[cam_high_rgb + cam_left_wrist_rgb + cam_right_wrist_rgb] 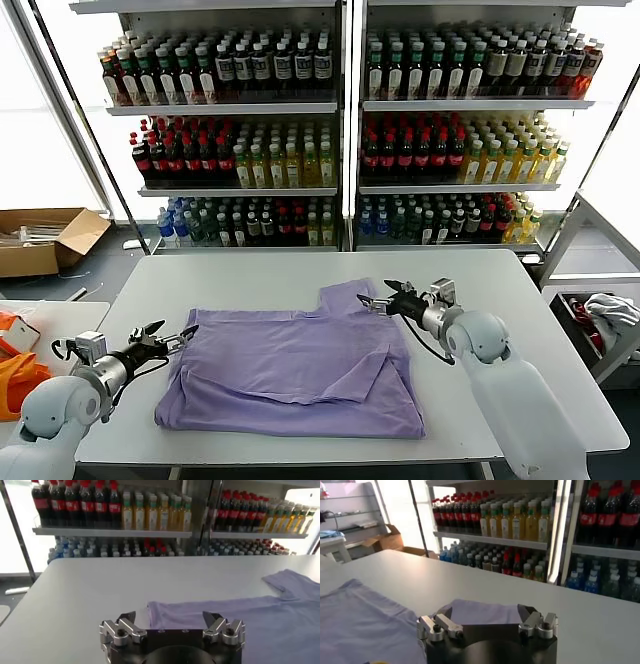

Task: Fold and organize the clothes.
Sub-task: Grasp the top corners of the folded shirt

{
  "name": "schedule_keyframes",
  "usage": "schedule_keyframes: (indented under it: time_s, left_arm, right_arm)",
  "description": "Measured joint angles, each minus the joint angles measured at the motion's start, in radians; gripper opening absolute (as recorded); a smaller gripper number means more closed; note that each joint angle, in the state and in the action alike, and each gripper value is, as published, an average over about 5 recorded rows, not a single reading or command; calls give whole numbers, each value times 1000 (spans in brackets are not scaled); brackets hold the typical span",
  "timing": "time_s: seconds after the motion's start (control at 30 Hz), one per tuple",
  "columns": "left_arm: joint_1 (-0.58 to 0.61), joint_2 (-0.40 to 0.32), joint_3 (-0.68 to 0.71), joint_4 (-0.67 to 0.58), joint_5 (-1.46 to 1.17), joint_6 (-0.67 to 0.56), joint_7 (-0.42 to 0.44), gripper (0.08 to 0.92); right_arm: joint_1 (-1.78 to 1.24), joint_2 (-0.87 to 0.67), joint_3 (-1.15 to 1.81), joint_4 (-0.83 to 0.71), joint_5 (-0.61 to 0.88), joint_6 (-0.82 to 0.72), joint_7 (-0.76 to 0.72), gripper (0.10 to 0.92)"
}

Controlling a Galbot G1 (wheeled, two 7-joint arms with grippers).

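The clothes are one lavender T-shirt (300, 365) lying partly folded and flat on the white table (240, 275), with a sleeve sticking out at the back right. My left gripper (180, 338) is open at the shirt's left edge, just above the table. In the left wrist view the shirt's corner (165, 612) lies in front of the open left gripper (169, 616). My right gripper (372, 298) is open at the back-right sleeve. In the right wrist view the sleeve (470, 611) lies between the spread fingers of the right gripper (485, 611).
Tall shelves of bottles (340, 130) stand behind the table. On the left are a cardboard box (45, 238) on the floor and an orange bag (18, 375) on a side table. A bin with cloth (610, 315) stands at the right.
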State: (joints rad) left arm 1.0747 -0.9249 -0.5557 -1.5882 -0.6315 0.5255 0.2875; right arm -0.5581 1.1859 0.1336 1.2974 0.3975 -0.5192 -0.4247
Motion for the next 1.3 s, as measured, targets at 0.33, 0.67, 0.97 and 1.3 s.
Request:
schedule_keyframes:
  time_s: [0.33,0.67,0.97,1.3]
  left_arm:
    - [-173,-13,127,189,17,-8,22,823]
    - [-242,-27,177,280,33,-18,34,823]
    - [-246,-19,198,289,34,-20,40,655]
    - [-230,-14,210,282,36,-24,48,360]
  right_arm:
    - [115,75,-37,-196,-67,8,-7,823]
    - [145,99,-57,-268,-98,9,1,823]
    - [146,116,-77,-297,-117,8,3,627]
    - [138,132,-72,-305,-112,17,8,342]
